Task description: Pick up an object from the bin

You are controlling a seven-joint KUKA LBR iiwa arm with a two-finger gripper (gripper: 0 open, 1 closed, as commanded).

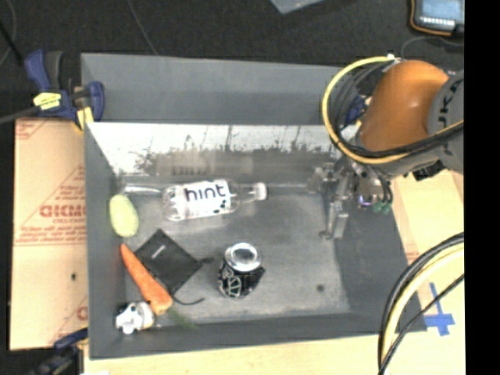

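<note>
My gripper (337,219) hangs low over the bin's right part, above bare floor near the right wall. Nearest to it on the left lies a clear plastic bottle (209,198) on its side, with a white "hint" label and its cap end pointing toward the gripper. A dark, dented drink can (238,271) with a silver top stands to the lower left of the gripper, near the bin's front middle. The gripper touches neither of them.
At the bin's left lie a pale green oval thing (123,215), a flat black square pouch (166,261), an orange carrot (145,280) and a small white toy (133,317) in the front left corner. The arm's orange cover and cables overhang the right rim.
</note>
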